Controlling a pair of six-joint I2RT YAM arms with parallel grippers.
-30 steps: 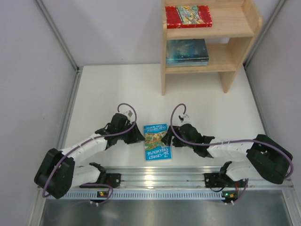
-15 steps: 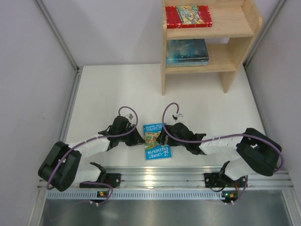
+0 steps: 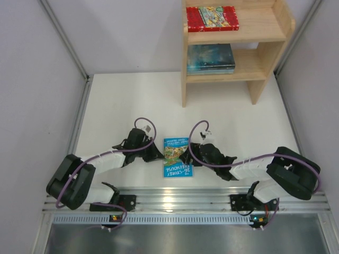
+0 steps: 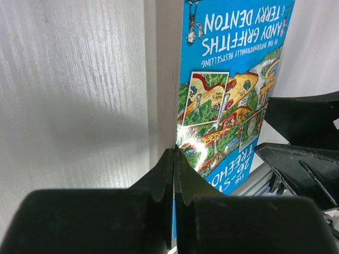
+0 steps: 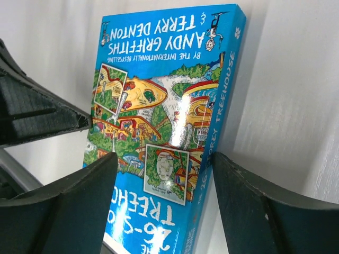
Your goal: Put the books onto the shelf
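Observation:
A bright blue cartoon book [image 3: 176, 157] lies flat on the white table between both arms. My left gripper [image 3: 158, 155] is shut. Its fingertips [image 4: 174, 152] press against the book's [image 4: 233, 79] left edge, where the cover meets the pages. A thin blue line shows in the slit between them, and I cannot tell whether the cover is pinched. My right gripper [image 3: 187, 156] is open and straddles the spine edge of the book [image 5: 159, 106]: one finger over the cover, the other beside the spine. On the wooden shelf [image 3: 265, 32], a red book [image 3: 212, 17] lies on the upper tier and a dark teal book [image 3: 211, 58] on the lower.
Grey walls with metal posts close in the table on the left, the back and the right. An aluminium rail [image 3: 180, 201] carrying both arm bases runs along the near edge. The shelf stands at the back right.
My left gripper has closed at the book's left edge. My right gripper has shifted in over the book's right edge. The book has barely moved.

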